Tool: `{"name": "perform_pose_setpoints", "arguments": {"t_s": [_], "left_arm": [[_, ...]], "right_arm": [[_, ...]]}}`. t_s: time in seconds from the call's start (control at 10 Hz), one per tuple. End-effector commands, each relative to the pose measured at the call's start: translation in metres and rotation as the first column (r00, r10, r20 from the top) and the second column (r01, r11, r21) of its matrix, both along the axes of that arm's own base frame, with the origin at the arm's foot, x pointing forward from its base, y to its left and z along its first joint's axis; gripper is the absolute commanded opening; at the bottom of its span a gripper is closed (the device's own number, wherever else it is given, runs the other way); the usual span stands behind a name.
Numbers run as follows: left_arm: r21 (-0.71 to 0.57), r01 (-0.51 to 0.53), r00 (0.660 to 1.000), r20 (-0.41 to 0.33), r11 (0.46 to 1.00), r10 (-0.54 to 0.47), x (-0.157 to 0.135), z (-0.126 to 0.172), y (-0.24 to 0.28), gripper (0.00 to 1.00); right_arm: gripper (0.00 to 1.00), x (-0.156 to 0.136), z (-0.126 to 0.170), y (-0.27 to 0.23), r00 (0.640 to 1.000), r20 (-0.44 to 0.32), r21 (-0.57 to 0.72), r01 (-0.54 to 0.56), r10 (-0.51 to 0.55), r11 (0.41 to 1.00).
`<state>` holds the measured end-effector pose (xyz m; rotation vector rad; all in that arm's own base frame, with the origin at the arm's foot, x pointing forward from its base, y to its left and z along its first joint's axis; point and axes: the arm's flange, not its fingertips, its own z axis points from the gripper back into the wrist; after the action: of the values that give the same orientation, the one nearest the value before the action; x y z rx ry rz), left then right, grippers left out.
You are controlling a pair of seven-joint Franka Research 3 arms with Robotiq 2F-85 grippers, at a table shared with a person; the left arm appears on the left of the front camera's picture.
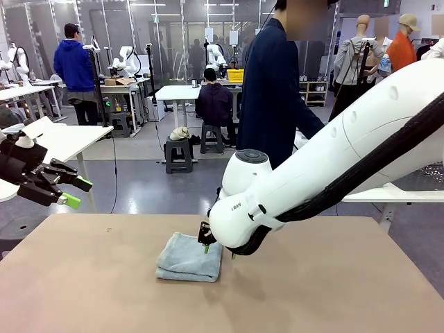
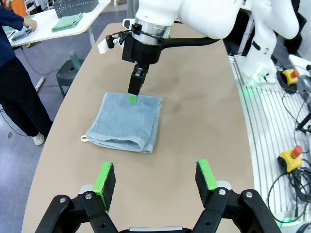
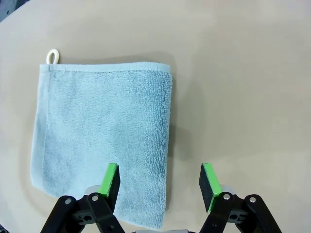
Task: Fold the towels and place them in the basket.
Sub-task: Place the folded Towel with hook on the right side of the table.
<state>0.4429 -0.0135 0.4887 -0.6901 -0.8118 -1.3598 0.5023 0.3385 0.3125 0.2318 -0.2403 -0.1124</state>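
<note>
A pale blue-grey towel (image 1: pixel 189 258) lies folded on the tan table (image 1: pixel 104 291), with a small white loop (image 3: pixel 52 56) at one corner. My right gripper (image 1: pixel 207 243) hangs open just above the towel's (image 3: pixel 102 141) edge. In the right wrist view the right gripper (image 3: pixel 160 179) has one green pad over the cloth and the other over bare table. My left gripper (image 2: pixel 155 177) is open and holds nothing, raised off the table's left side (image 1: pixel 59 187) and looking down at the towel (image 2: pixel 125 122). A dark mesh basket (image 2: pixel 75 6) stands on a white side table.
A person in dark clothes (image 1: pixel 274 90) stands at the far side, one hand (image 2: pixel 29 23) on a pale cloth on the side table (image 2: pixel 48 29). A green cloth (image 2: pixel 67 22) lies there beside the basket. My right arm (image 1: pixel 333 166) spans the table's right half.
</note>
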Motion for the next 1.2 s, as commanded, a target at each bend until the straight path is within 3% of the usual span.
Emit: {"name": "perform_pose_setpoints", "arguments": {"t_s": [0.0, 0.6, 0.7, 0.8, 0.9, 1.0, 1.1], "left_arm": [[-0.015, 0.013, 1.000, 0.008, 1.000, -0.012, -0.001, 0.002, 0.001, 0.84], [-0.015, 0.013, 1.000, 0.008, 1.000, -0.012, -0.001, 0.002, 0.001, 0.84], [-0.015, 0.013, 1.000, 0.008, 1.000, -0.012, -0.001, 0.002, 0.001, 0.84], [-0.015, 0.013, 1.000, 0.008, 1.000, -0.012, -0.001, 0.002, 0.001, 0.84], [-0.015, 0.013, 1.000, 0.008, 1.000, -0.012, -0.001, 0.002, 0.001, 0.84], [-0.015, 0.013, 1.000, 0.008, 1.000, -0.012, -0.001, 0.002, 0.001, 0.84], [-0.015, 0.013, 1.000, 0.008, 1.000, -0.012, -0.001, 0.002, 0.001, 0.84]], "right_arm": [[0.83, 0.005, -0.003, 0.008, 0.998, 0.041, 0.022, 0.044, -0.045, 0.999], [0.83, 0.018, -0.012, 0.006, 1.000, 0.014, 0.068, 0.009, -0.010, 0.998], [0.64, 0.019, -0.013, 0.005, 1.000, 0.009, 0.063, 0.010, -0.011, 0.998], [0.63, 0.019, -0.013, 0.005, 1.000, 0.010, 0.066, 0.012, -0.013, 0.998], [0.44, 0.019, -0.014, 0.005, 1.000, 0.012, 0.068, 0.011, -0.011, 0.998], [0.58, 0.019, -0.015, 0.005, 1.000, 0.010, 0.069, 0.009, -0.009, 0.998], [0.25, 0.019, -0.015, 0.004, 1.000, 0.008, 0.069, 0.008, -0.009, 0.998]]}}
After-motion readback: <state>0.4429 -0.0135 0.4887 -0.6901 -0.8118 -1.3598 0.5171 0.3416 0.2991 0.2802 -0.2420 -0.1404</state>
